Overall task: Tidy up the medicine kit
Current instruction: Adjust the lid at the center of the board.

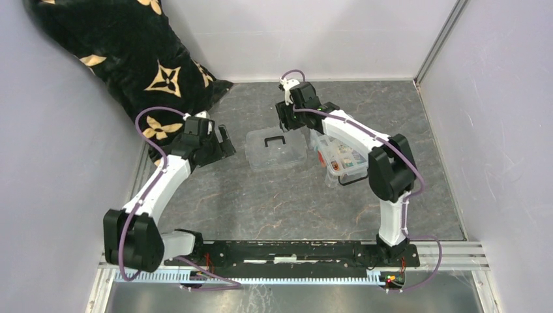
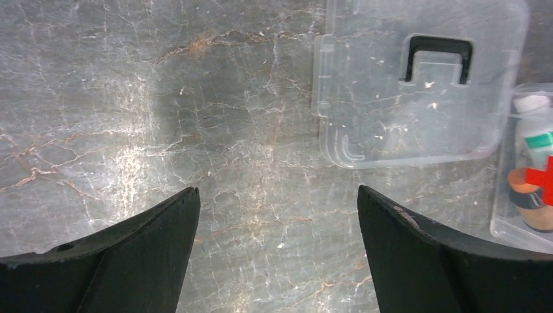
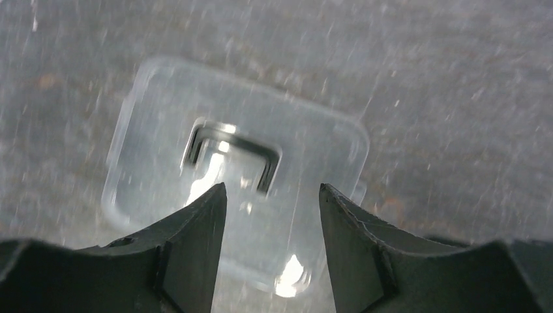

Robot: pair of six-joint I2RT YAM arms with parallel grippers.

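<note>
The flat clear lid [image 1: 275, 150] with its black handle [image 1: 274, 139] lies on the grey table. It also shows in the left wrist view [image 2: 417, 98] and, blurred, in the right wrist view [image 3: 163, 169]. The medicine kit box [image 1: 344, 161], open with small items inside, stands right of the lid, partly hidden under my right arm. Its red cross [image 2: 544, 177] shows at the left wrist view's right edge. My right gripper [image 1: 289, 122] is open and empty above the lid's far edge, behind and to the right of the handle [image 3: 231, 153]. My left gripper [image 1: 225, 141] is open and empty, left of the lid.
A black cushion with gold flower marks [image 1: 130, 59] lies at the back left, close behind my left gripper. Grey walls enclose the table on the left, back and right. A white bottle [image 2: 536, 127] and an orange item [image 2: 525, 205] sit in the box.
</note>
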